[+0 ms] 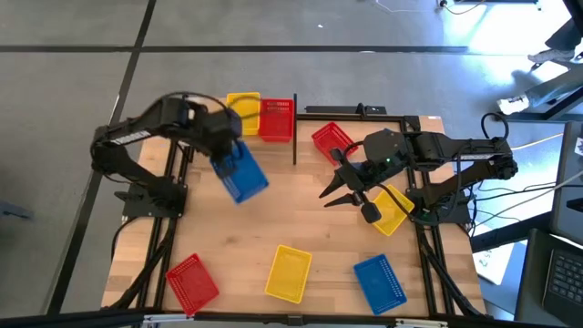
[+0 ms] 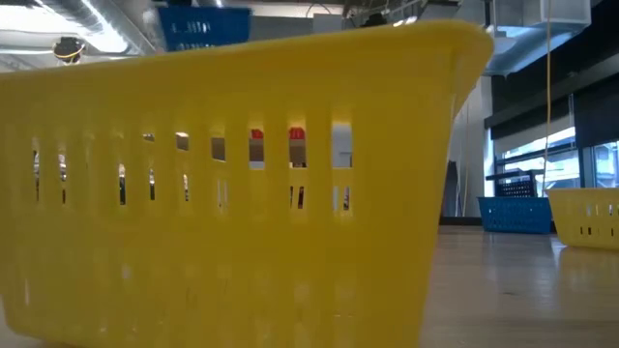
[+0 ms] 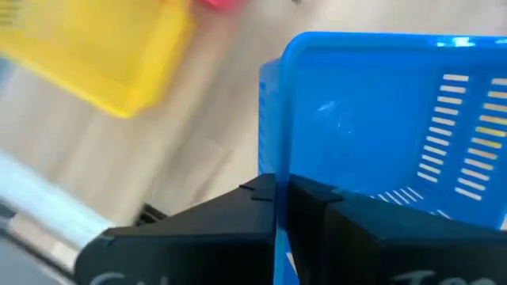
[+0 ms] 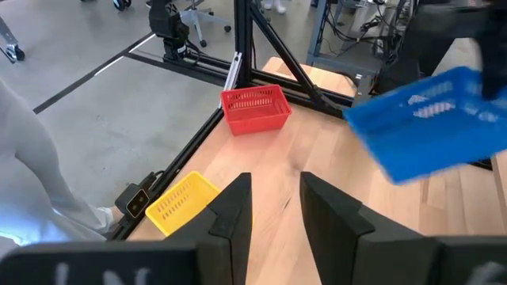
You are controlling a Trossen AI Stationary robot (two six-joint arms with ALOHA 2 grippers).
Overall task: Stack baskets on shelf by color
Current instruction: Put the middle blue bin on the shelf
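On the wooden table (image 1: 301, 228), the left gripper (image 1: 221, 150), at ten o'clock, pinches the tilted blue basket (image 1: 242, 175) by one wall, so it may slip; the right gripper (image 1: 342, 193) waits with fingers apart, holding nothing.

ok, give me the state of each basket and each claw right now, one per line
Left claw: shut on blue basket rim.
Held blue basket: lifted, tilted, above the table.
Right claw: open, empty, over the table's middle.
Yellow basket and red basket: side by side at the far edge.
Other red basket: far side, lying askew.
Near row, red, yellow, blue: on the table, unstacked.
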